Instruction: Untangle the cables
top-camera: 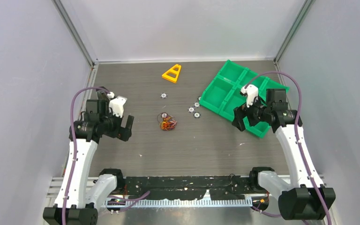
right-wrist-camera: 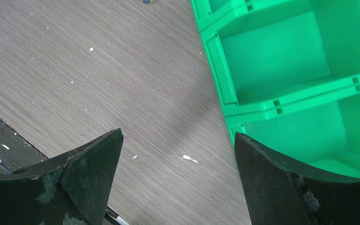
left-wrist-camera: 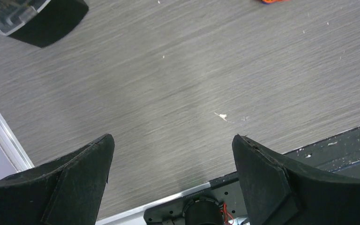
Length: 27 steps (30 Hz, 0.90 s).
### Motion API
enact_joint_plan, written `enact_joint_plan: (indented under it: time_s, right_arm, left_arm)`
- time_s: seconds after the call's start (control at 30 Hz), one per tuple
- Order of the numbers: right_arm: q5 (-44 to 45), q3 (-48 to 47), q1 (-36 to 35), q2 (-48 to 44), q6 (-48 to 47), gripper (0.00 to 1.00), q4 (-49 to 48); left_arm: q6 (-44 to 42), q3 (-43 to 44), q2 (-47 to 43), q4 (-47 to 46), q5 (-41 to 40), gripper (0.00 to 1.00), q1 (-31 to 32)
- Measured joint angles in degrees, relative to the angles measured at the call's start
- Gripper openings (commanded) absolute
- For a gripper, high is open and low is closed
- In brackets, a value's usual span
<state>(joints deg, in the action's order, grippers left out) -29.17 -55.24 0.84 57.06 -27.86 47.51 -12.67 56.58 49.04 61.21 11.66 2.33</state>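
Note:
The cables [top-camera: 167,123] lie as a small knotted bundle of thin orange, red and dark wires on the table's middle. A bit of orange wire [left-wrist-camera: 271,1] shows at the top edge of the left wrist view. My left gripper [top-camera: 128,128] is open and empty, left of the bundle and apart from it; in its wrist view [left-wrist-camera: 172,140] only bare table lies between its fingers. My right gripper [top-camera: 242,123] is open and empty, right of the bundle at the green tray's near corner; in its wrist view [right-wrist-camera: 178,138] it hangs over the tray's edge.
A green compartment tray [top-camera: 219,101] stands at the back right, also in the right wrist view [right-wrist-camera: 225,75]. Several small silver nuts [top-camera: 191,109] lie between tray and bundle. A yellow triangular piece [top-camera: 172,73] lies at the back. Grey walls enclose the table.

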Motion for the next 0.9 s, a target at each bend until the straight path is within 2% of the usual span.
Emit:
enact_joint_plan:
  time_s: [0.13, 0.37, 0.6, 0.9]
  right_arm:
    - [-0.8, -3.2, -2.6, 3.8, 0.1, 0.95, 0.4]
    - [-0.3, -11.0, -13.6, 16.6, 0.2, 0.95, -1.5]
    - [0.3, -21.8, -29.6, 37.4, 1.5, 0.96, -5.2]
    - [0.4, -31.5, -40.3, 54.8, 8.2, 0.98, -13.1]
  left_arm:
    - [0.0, 3.1, 2.9, -0.7, 0.4, 0.99, 0.2]
    - [1.4, 7.1, 1.2, -2.8, 2.0, 0.99, 0.2]
    - [4.4, 4.4, -3.0, -2.5, 2.8, 0.99, 0.2]
    - [5.3, -0.5, -7.3, -2.8, 7.9, 0.99, 0.2]
